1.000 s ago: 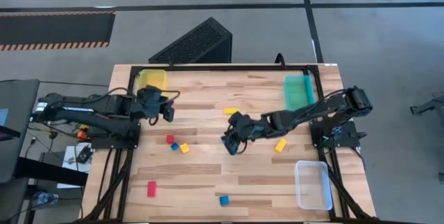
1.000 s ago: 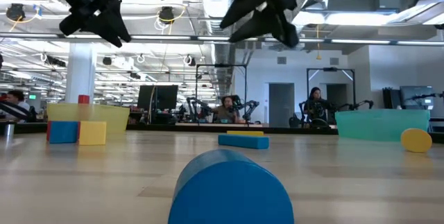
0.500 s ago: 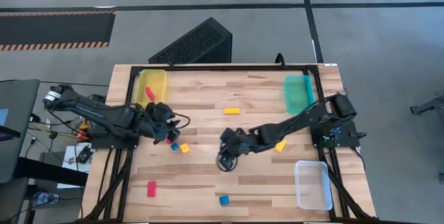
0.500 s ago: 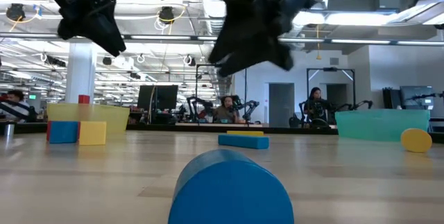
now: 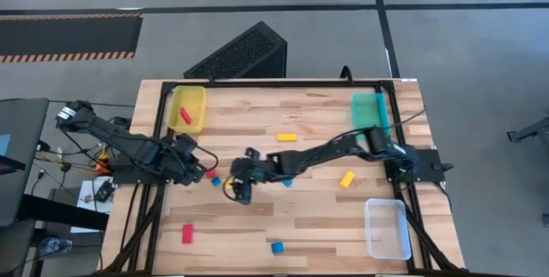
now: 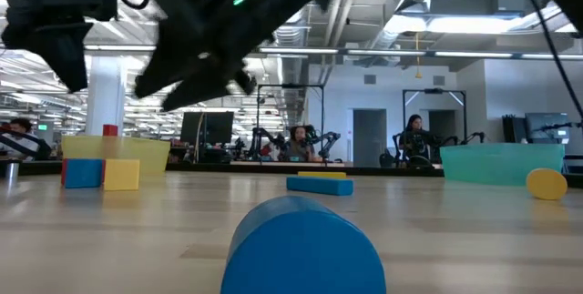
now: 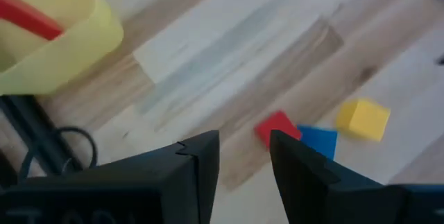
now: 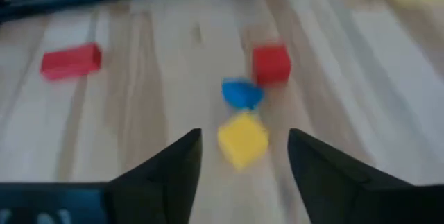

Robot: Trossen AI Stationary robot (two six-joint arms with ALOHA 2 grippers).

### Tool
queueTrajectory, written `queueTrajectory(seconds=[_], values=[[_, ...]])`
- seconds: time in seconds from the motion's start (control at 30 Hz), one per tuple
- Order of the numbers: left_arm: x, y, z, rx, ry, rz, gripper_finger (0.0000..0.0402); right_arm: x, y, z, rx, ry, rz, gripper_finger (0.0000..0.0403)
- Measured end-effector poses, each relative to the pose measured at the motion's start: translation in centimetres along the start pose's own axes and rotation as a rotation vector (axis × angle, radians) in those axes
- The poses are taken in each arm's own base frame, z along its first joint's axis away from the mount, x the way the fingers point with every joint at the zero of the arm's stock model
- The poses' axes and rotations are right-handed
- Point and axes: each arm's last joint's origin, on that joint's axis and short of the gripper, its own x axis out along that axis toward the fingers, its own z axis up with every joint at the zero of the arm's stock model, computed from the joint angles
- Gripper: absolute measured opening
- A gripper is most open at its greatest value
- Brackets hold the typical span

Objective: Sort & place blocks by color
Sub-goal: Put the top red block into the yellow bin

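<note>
We see the right hand (image 8: pixel 239 158), fingers open, just short of the yellow cube (image 8: pixel 242 139); the open left hand (image 7: pixel 243 161) waits beyond the red cube (image 7: pixel 277 127).

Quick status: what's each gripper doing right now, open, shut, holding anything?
Left gripper: open, empty, near the small red cube.
Right gripper: open, empty, just short of the small yellow cube.

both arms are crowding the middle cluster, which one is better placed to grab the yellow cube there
Right. The right gripper is open with the yellow cube centred just ahead of its fingers. The left gripper, also open, lines up with the red cube instead; the yellow one sits off to the side beyond the blue cube.
</note>
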Motion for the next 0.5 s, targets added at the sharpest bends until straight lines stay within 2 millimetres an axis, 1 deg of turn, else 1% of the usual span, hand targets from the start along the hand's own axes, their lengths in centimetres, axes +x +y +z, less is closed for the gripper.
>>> queueTrajectory(seconds=[0.1,0.27,0.4,0.5], values=[[-0.1,0.0,-0.2,0.015,0.044,-0.005,0.0101,2.5,-0.5,0.6,-0.091,-0.062,-0.002,0.0266],[-0.9,0.1,0.1,0.011,0.072,-0.009,0.0096,6.4,-1.2,1.1,-0.162,-0.130,-0.014,0.0290],[-2.1,0.4,0.6,0.021,0.072,0.012,0.0096,8.7,-1.7,1.0,-0.154,-0.153,-0.014,0.0299],[-2.7,0.7,0.8,0.031,0.072,0.038,0.0096,10.0,-2.2,0.8,-0.147,-0.160,-0.021,0.0307]])
